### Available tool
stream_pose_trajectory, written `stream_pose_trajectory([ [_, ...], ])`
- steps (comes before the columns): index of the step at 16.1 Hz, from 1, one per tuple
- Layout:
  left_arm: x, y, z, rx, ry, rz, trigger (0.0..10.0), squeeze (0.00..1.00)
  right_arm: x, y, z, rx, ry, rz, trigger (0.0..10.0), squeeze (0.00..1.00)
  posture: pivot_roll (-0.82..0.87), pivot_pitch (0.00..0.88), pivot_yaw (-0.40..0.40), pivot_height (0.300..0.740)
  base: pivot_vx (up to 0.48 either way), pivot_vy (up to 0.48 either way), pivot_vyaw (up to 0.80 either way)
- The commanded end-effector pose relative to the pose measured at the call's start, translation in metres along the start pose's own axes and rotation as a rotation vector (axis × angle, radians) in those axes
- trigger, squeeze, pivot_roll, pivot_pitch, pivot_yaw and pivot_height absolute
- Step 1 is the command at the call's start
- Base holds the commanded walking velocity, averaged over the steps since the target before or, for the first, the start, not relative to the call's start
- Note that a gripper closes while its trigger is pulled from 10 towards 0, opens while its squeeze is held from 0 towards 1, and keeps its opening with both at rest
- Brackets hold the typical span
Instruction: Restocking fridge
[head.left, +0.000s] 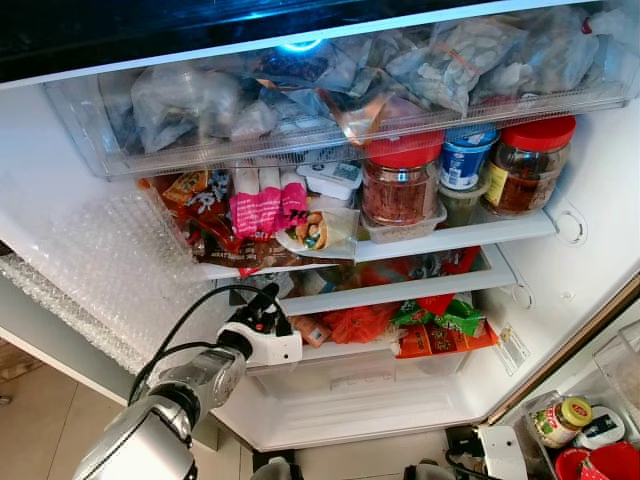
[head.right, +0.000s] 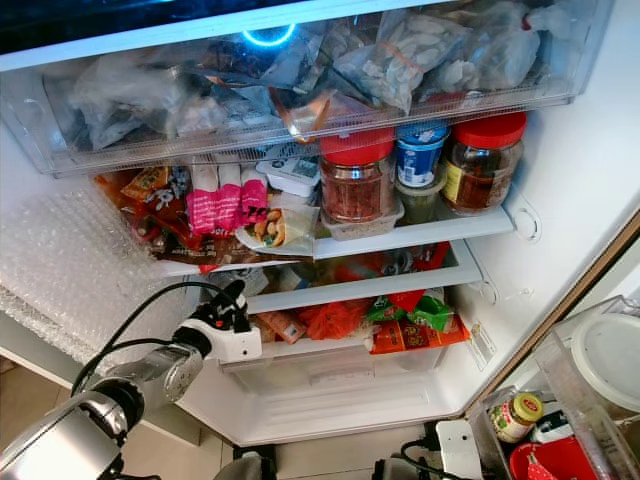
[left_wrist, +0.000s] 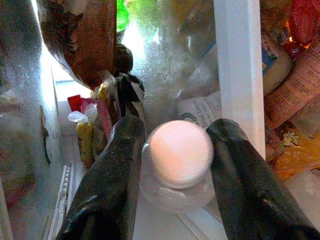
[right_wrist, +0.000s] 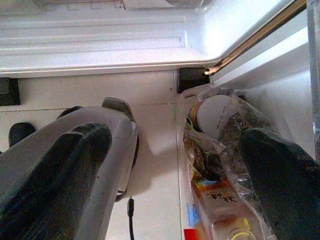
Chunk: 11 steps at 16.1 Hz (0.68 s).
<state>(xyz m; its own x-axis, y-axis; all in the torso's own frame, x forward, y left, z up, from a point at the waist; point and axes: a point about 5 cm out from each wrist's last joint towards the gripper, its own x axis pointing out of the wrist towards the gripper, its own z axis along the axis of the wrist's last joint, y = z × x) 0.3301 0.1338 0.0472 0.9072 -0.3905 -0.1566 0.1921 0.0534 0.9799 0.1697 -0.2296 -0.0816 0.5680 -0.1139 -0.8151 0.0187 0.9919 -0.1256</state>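
The fridge (head.left: 590, 260) stands open in front of me, packed with food. My left gripper (head.left: 268, 298) reaches into the left end of a lower shelf (head.left: 400, 290). In the left wrist view its two black fingers (left_wrist: 117, 165) press on either side of a small white bottle (left_wrist: 177, 165) with a pale pink cap, which is held between them. My right gripper (right_wrist: 172, 135) hangs low near the floor, fingers wide apart and holding nothing. A clear bag of jars and packets (right_wrist: 215, 150) lies just beyond it.
A clear top drawer (head.left: 330, 110) holds plastic bags. Below it are red-lidded jars (head.left: 400, 180), a blue tub (head.left: 465, 158) and pink snack packs (head.left: 265, 210). Orange and green packets (head.left: 440, 322) crowd the lower shelf. A yellow-lidded jar (head.left: 560, 420) sits at the bottom right.
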Motion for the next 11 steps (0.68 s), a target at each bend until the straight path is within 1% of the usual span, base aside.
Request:
stream_pose_trajectory([
  [1, -0.002, 0.0033, -0.0109, 0.011, 0.036, -0.012, 10.0, 1.0, -0.0027, 0.0031, -0.0172, 0.01, 0.065, 0.004, 10.0, 0.0, -0.06, 0.095, 0.102, 0.665, 0.0, 0.0, 0.0],
  [4, 0.0006, 0.0077, -0.0107, -0.009, 0.042, 0.0, 10.0, 1.0, -0.0027, 0.003, -0.0169, 0.009, 0.065, 0.005, 10.0, 0.0, -0.06, 0.095, 0.101, 0.665, 0.0, 0.0, 0.0],
  [11, -0.0009, 0.0054, -0.0113, -0.025, 0.046, -0.01, 10.0, 1.0, -0.0028, 0.0032, -0.0172, 0.004, 0.065, 0.008, 10.0, 0.0, -0.06, 0.087, 0.098, 0.665, 0.0, 0.0, 0.0],
])
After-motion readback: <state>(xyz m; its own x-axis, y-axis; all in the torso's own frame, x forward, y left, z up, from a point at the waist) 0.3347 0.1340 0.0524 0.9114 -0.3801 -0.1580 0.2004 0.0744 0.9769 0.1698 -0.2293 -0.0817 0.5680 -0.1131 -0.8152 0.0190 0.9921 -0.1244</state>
